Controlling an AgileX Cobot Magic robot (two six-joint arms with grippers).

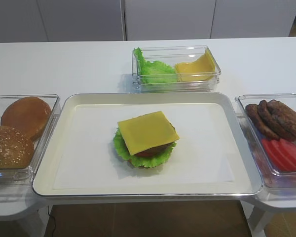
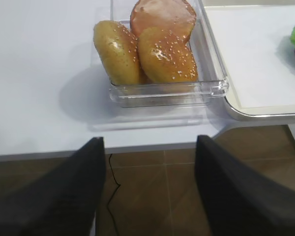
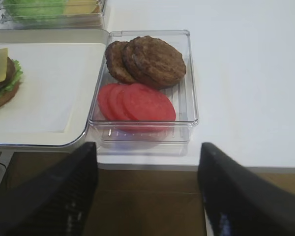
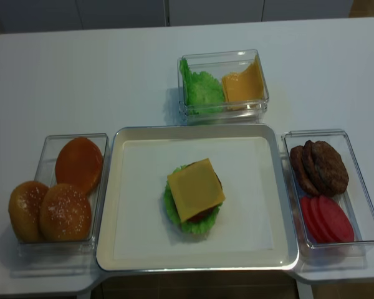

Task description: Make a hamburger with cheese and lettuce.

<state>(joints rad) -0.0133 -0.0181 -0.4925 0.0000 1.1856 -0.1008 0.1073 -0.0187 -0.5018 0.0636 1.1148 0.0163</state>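
Note:
The hamburger (image 1: 153, 157) sits in the middle of the tray (image 1: 79, 148): bun base, ruffled green lettuce, red tomato slice and brown patty. A square yellow cheese slice (image 1: 148, 132) lies flat on top, as the other high view also shows (image 4: 196, 189). In the right wrist view the hamburger (image 3: 5, 91) shows at the left edge. My right gripper (image 3: 147, 162) hangs open and empty off the table's front edge, in front of the patty box. My left gripper (image 2: 148, 152) is likewise open and empty in front of the bun box. Neither gripper appears in the high views.
A clear box of spare lettuce (image 1: 155, 69) and cheese slices (image 1: 195, 66) stands behind the tray. Left of the tray is a box of buns (image 2: 167, 54). Right of it a box holds patties (image 3: 147, 61) and tomato slices (image 3: 137, 103).

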